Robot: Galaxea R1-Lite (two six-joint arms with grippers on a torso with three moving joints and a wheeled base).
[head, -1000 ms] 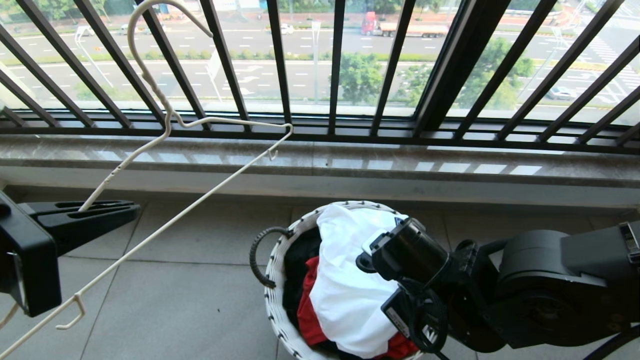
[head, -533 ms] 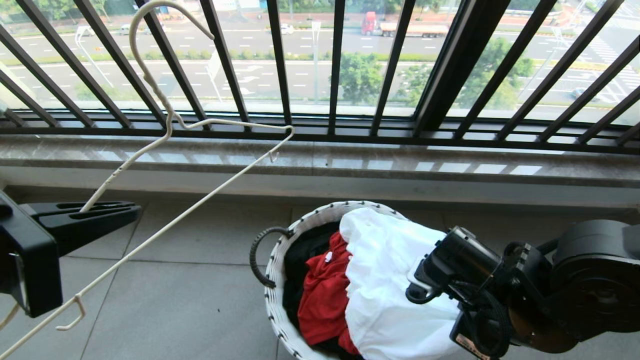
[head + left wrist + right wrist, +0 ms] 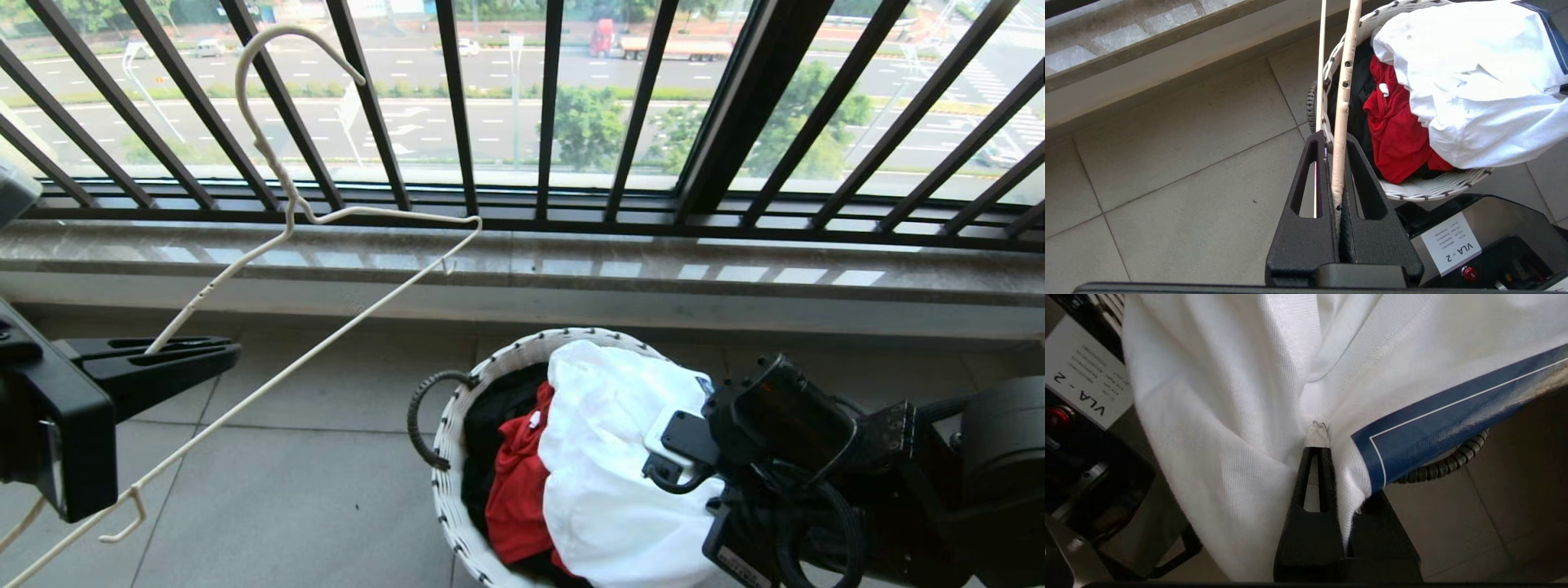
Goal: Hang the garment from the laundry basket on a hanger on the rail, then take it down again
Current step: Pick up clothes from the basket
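The white garment [image 3: 604, 457] with a navy print [image 3: 1437, 428] bulges out of the white woven laundry basket [image 3: 490, 363] toward its right side. My right gripper [image 3: 1327, 451] is shut on a fold of it; cloth covers one finger, and in the head view the wrist hides the fingers. My left gripper [image 3: 229, 353] at the far left is shut on one arm of the beige wire hanger [image 3: 276, 178]. The hanger tilts up with its hook in front of the window bars. In the left wrist view the hanger [image 3: 1347, 81] runs out between the closed fingers [image 3: 1331, 136]. The rail is out of view.
A red garment [image 3: 514, 498] and dark clothes [image 3: 498, 408] lie under the white one in the basket. A black barred window railing [image 3: 555, 106] and stone sill [image 3: 571, 261] stand behind. My base with a label [image 3: 1453, 245] is beside the basket [image 3: 1433, 188], on grey floor tiles [image 3: 310, 474].
My right wrist has swung right, dragging the white garment toward the basket's right side and baring more of the red one. The hanger has shifted slightly right and down.
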